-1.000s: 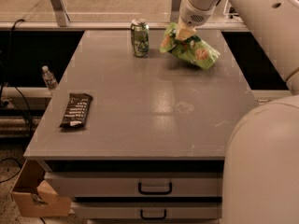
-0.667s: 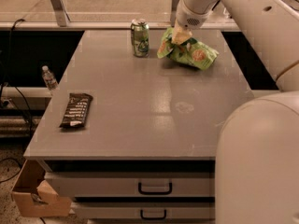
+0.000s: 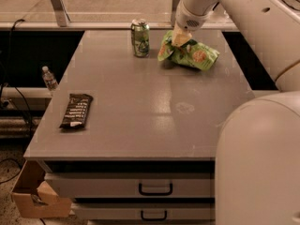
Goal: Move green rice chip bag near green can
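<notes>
**Chip bag being released beside the can at the table's far edge**

The green rice chip bag (image 3: 198, 55) lies crumpled on the far right part of the grey table (image 3: 140, 111); its foil is light green, creased and bunched, with round orange rice-cake pictures on the face that shows and a darker green patch toward its left end; its right end lies flat on the tabletop while its left end is gathered upward. The gripper (image 3: 180, 37) comes down from the white arm onto that raised left end; its tan fingers are opening at the fold of the foil, releasing the bag at its top. The green can (image 3: 140, 32) stands upright just left of the bag, silver top up, pale markings on its side; a narrow strip of bare table shows between can and bag, so the two are near but apart.

Against the view a second ago, the bag's left edge sits slightly closer to the can, and the gripper with it; the can has not shifted. The dark chocolate bar (image 3: 76, 110) lies where it lay, near the table's left edge, well apart from both. The robot's white body (image 3: 258, 168) fills more of the lower right corner than it did then.
</notes>
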